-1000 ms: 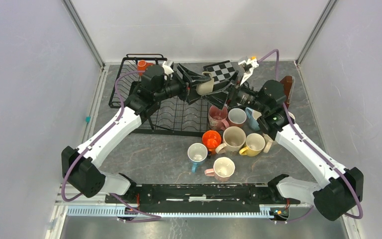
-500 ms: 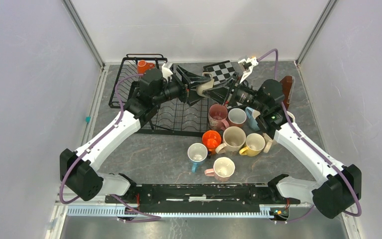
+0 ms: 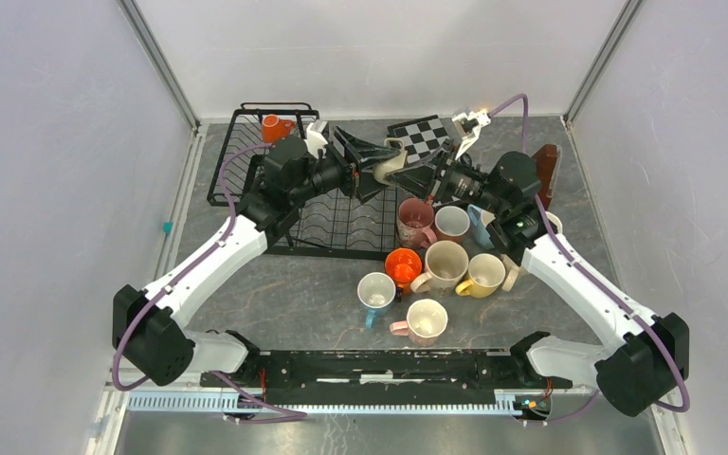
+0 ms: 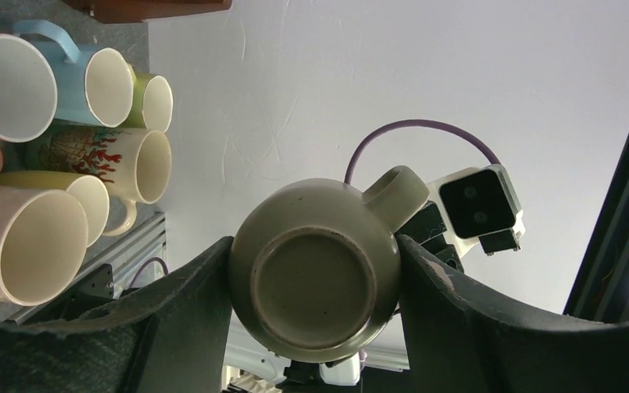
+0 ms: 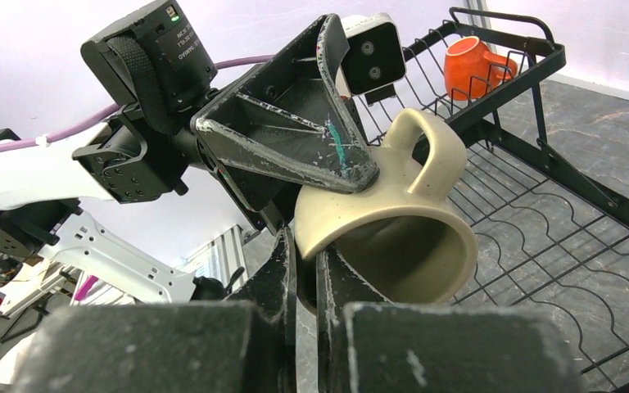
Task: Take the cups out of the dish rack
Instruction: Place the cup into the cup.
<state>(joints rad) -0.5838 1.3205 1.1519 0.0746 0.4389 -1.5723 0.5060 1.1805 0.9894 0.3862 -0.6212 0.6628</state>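
**Unload nearly done: one cup mid-handover, one in the rack**

Far left, the dish rack was almost bare. Only an orange cup showed in its taller basket part, at the far corner. No other cup was visible in the basket or on the slotted tray, though the left arm covered some of the wires.

The left tool hung over the rack's right end, jaws spread wide and clamped across the body of a beige cup. The cup's base faced that wrist's camera, handle up. The cup was in the air, touching neither rack nor surface.

The right tool met it from the other side, fingers drawn together on the cup's wall at the rim, one inside and one outside. Both tools gripped the same cup, which reads as a left-to-right handover with the left's release not yet done.

Right of the rack, the unloaded cups stood in a tight cluster on the surface. At least eight, mouths up, some touching: pink, cream, light blue, orange and yellow among them. The right arm may have hidden one or two more; couldn't tell.

Judgement: most of the job was done. Left to do: set the beige cup down with the cluster, then fetch the orange one.
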